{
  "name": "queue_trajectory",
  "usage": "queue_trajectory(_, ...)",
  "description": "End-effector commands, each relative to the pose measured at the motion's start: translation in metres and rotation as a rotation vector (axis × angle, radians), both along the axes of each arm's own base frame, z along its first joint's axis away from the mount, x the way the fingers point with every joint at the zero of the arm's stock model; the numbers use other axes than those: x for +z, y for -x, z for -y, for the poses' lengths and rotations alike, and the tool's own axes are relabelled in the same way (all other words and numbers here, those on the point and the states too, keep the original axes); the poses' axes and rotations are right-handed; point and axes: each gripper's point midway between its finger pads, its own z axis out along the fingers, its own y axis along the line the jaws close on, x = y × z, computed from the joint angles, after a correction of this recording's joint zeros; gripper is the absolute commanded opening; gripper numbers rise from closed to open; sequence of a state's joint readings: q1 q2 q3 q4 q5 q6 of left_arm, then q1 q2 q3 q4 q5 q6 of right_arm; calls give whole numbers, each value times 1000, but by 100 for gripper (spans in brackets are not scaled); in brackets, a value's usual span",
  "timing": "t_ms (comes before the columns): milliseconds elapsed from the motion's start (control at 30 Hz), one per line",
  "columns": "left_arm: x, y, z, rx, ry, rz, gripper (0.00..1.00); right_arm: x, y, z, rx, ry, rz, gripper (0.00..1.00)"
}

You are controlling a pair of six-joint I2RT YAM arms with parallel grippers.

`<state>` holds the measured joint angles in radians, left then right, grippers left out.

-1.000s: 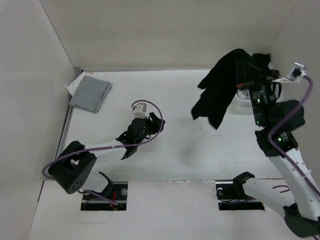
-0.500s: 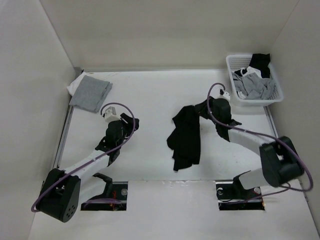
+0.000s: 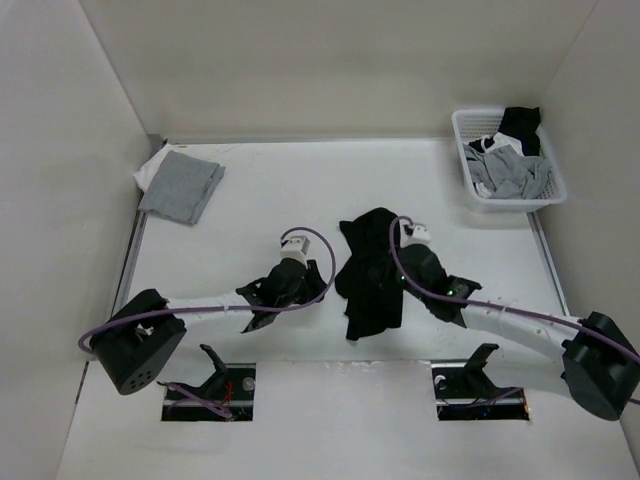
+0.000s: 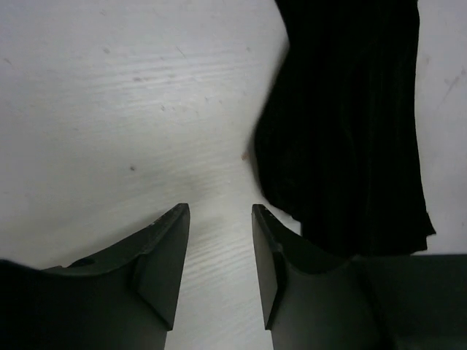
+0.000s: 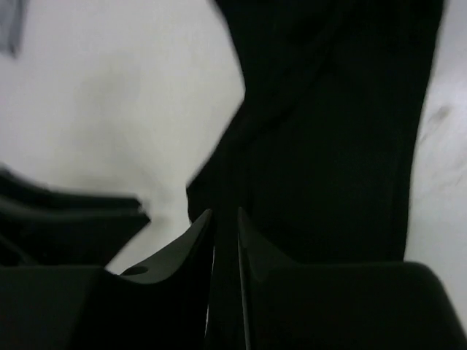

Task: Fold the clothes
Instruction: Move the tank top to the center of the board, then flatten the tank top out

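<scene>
**Status (judged):** spreading-out stage. The clothes (image 3: 370, 285) are not yet flat or folded. The next move calls for catching two edges and drawing them apart until the fabric lies smooth.

1. **Enclosure:** plain white walls (image 3: 330, 70) on three sides.
2. **Tabletop** (image 3: 250, 190)**:** white and matte, faintly grained and speckled in the wrist views.
3. **The clothes:** one black shorts-like garment, bunched in a long crumpled heap at the middle of the tabletop.
4. **Basket** (image 3: 512, 203)**:** white, in the far right corner, holding grey and white garments (image 3: 505, 170).
5. **Grey cloth** (image 3: 180, 187)**:** heathered rectangle in the far left corner, well apart from the work.
6. **Right pincer** (image 5: 224, 219)**:** over the black fabric, jaws nearly pressed together. Whether cloth is nipped in the slit cannot be told.
7. **Left pincer** (image 4: 219, 219)**:** spread and empty, over bare surface just beside the garment's left edge.
</scene>
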<state>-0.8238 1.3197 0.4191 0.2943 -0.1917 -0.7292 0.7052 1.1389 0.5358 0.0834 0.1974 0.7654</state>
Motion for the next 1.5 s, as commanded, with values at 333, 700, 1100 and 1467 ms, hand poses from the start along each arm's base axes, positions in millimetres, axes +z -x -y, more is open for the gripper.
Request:
queue_trajectory(333,25,17,58,-165,176,-13,45,-61,69,69,-272,147,-204,39)
queue_trajectory(700,3,11,86,-212,165,-59,46,-76,78,60,-253,101,-270,37)
queue_trajectory(1100,-9,7,99,-213,148,-75,40,-65,76,39,-180,-17,-252,28)
queue_trajectory(1467,-14,-1,94,-179,138,-79,30,-61,76,69,-268,120,-225,39)
